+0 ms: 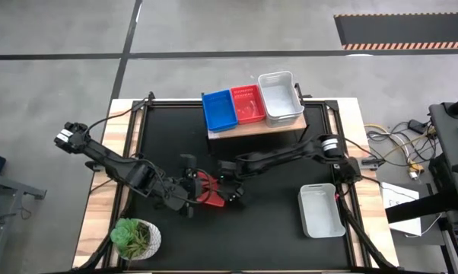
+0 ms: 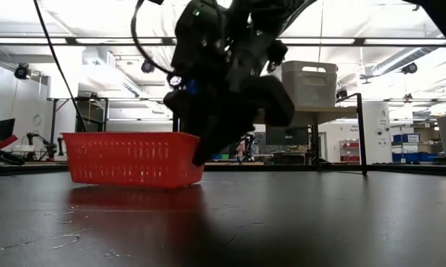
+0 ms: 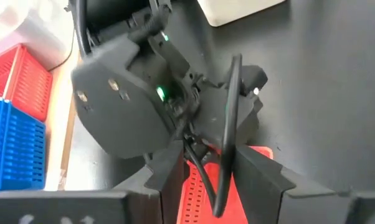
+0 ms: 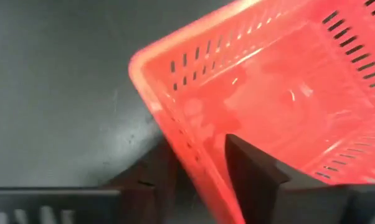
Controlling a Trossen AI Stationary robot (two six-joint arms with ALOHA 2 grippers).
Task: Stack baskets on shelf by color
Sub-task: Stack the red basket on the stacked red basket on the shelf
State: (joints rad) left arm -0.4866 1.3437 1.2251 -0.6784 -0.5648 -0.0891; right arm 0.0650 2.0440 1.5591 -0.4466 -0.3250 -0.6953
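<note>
A red basket (image 1: 211,190) stands on its bottom on the black table, also seen in the low view (image 2: 127,157). My right gripper (image 4: 200,180) is shut on its right-hand wall, low over the table (image 1: 227,189). My left gripper (image 1: 188,189) is open up above the basket; in its wrist view its fingers (image 3: 262,180) stand on either side of red plastic (image 3: 197,193), but do not touch it. On the shelf (image 1: 252,129) at the far side, blue (image 1: 218,109), red (image 1: 248,103) and white (image 1: 280,97) baskets stand side by side. My right gripper holds the red basket's perforated side wall (image 4: 190,146), near a corner, one finger inside the basket (image 4: 256,171) and one outside (image 4: 150,180). The fingers come slanting down from the table's right. The basket sits level on the table.
A white basket (image 1: 321,210) stands on the table at the right, near the right arm's base. A potted green plant (image 1: 135,237) stands at the near left corner. Both arms meet close together over the table's middle.
</note>
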